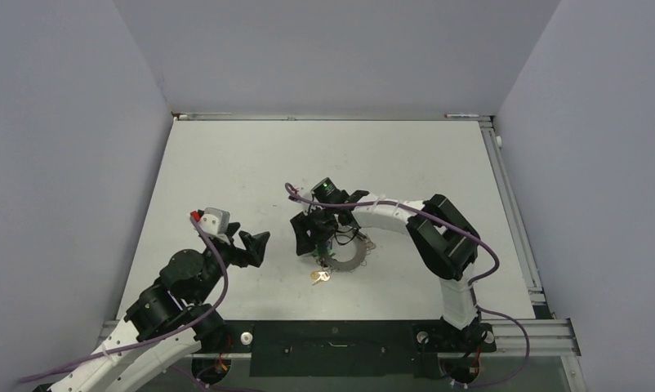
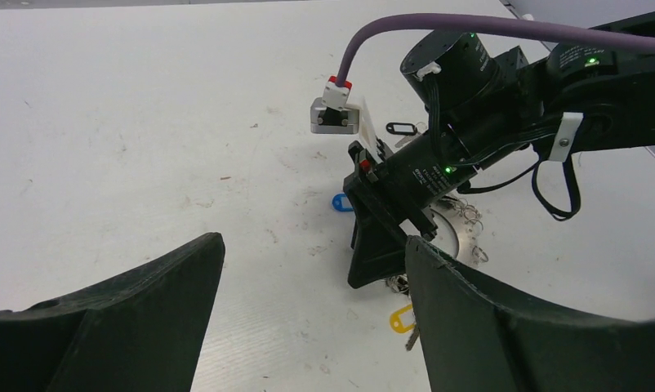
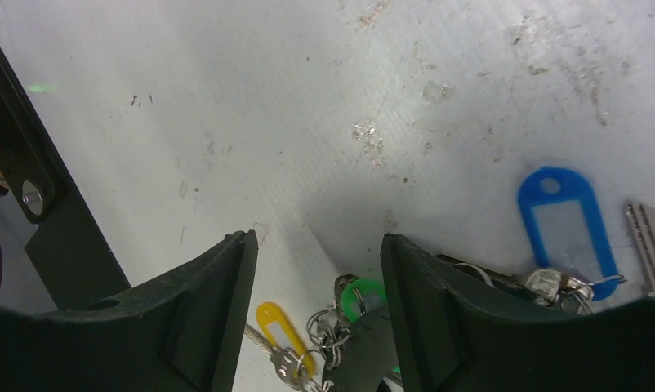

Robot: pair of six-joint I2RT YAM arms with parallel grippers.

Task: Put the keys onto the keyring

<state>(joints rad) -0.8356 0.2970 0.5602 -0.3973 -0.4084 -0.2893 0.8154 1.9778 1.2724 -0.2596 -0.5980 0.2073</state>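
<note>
The grey keyring (image 1: 350,258) lies flat on the white table, partly under my right gripper (image 1: 312,238). That gripper points down at its left rim and stands open (image 3: 316,245). A green tag (image 3: 359,296) and a cluster of small rings lie in the gap between its fingers. A yellow-tagged key (image 3: 277,325) lies just left of them, and a blue tag (image 3: 565,222) with a bare key (image 3: 649,245) lies to the right. My left gripper (image 1: 255,245) hovers open (image 2: 314,245) left of the ring and holds nothing. It faces the right gripper (image 2: 381,245), the yellow tag (image 2: 400,318) and a black tag (image 2: 402,128).
A black panel (image 1: 332,336) runs along the table's near edge between the arm bases. Grey walls close in the left, back and right sides. A metal rail (image 1: 516,212) borders the right edge. The right arm's purple cable (image 2: 471,23) arches over the ring area.
</note>
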